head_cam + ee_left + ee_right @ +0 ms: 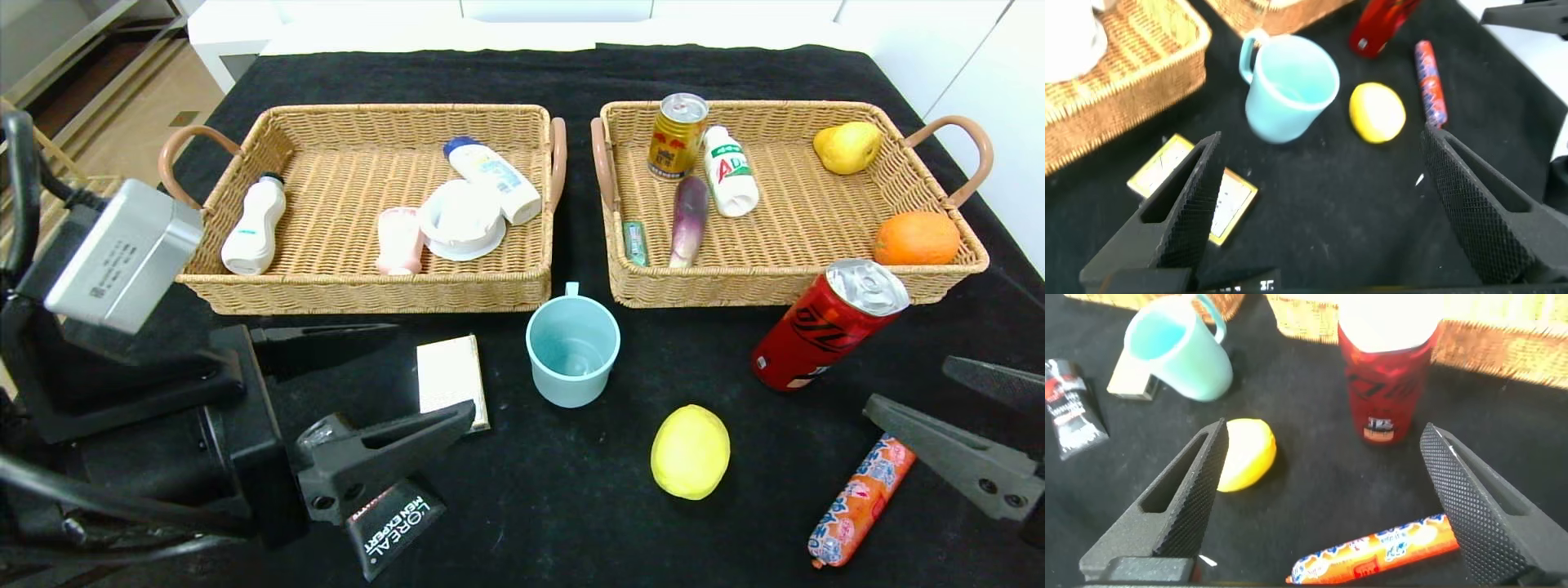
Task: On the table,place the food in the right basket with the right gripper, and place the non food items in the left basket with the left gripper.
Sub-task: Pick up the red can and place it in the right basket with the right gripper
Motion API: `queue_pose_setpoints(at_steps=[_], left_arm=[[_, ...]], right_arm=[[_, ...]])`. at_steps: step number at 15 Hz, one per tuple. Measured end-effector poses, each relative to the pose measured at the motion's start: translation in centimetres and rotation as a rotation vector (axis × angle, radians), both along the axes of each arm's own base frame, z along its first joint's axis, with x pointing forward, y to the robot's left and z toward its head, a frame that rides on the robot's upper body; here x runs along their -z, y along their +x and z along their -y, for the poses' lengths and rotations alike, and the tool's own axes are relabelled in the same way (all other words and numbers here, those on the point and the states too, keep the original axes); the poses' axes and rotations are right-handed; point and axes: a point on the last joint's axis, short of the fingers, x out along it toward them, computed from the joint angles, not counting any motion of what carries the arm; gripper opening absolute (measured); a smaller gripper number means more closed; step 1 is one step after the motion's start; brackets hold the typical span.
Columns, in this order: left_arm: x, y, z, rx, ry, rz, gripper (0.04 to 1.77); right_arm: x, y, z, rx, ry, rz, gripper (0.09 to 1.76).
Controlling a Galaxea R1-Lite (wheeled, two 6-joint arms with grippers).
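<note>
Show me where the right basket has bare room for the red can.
The right basket is bare in its middle, between the white bottle, pear and orange. Its left end is crowded: gold can, purple vegetable, green pack.

Left hand (371,371) low over the near left part of the bench, bulky black wrist behind it, a grey box-shaped camera mounted above. Two long flat fingers (1180,208) spread wide apart, pointing forward and inward, holding nothing. Right hand (971,412) entering from the near right edge, reaching inward, also low over the bench. Two tapered fingers (1176,506) likewise parted wide, nothing between them, not touching anything. Both arms mostly out of sight beyond the picture edges.
</note>
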Motion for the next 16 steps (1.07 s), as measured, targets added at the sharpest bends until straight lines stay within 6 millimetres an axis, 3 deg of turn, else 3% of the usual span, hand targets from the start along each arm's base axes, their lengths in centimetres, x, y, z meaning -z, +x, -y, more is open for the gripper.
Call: queue_pose_setpoints(at_steps=[8, 16], left_arm=[[-0.5, -0.5, -0.5, -0.043, -0.009, 0.027, 1.72], [-0.5, -0.7, -0.6, -0.042, -0.011, 0.030, 1.72]], right_arm=[[0.7, 0.1, 0.2, 0.088, -0.024, -0.022, 1.71], [1.6, 3.1, -2.3, 0.190, -0.029, -0.002, 1.71]])
